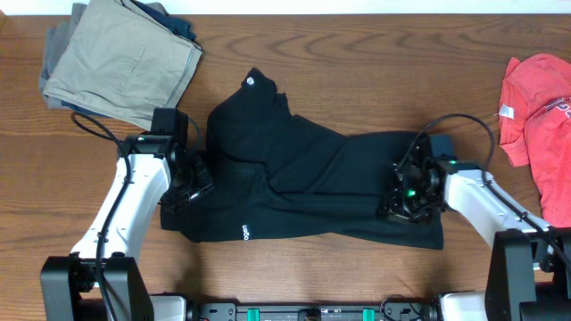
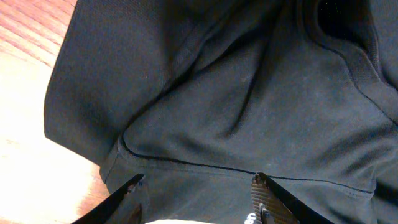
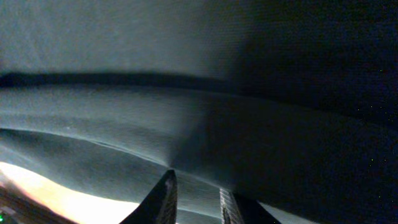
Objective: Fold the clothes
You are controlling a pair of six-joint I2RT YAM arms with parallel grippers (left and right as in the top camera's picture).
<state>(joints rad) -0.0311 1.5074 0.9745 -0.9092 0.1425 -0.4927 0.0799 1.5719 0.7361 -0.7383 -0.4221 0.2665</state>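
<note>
The clothes [image 1: 303, 169], a black garment with a small white round logo [image 1: 251, 83] and white lettering [image 1: 245, 233], lie spread and rumpled across the middle of the table. My left gripper [image 1: 190, 183] hovers over the garment's left edge. In the left wrist view that gripper [image 2: 196, 182] is open, its fingers wide apart over the black cloth [image 2: 249, 93] near a seam. My right gripper [image 1: 403, 198] sits low on the garment's right part. In the right wrist view its fingers [image 3: 166, 186] stand close together still closing over the cloth [image 3: 186, 112].
Khaki folded trousers [image 1: 125, 62] lie at the back left, over a darker garment. A red T-shirt [image 1: 540, 107] lies at the right edge. Bare wooden table [image 1: 357, 53] shows behind the black garment and along the front [image 2: 31, 149].
</note>
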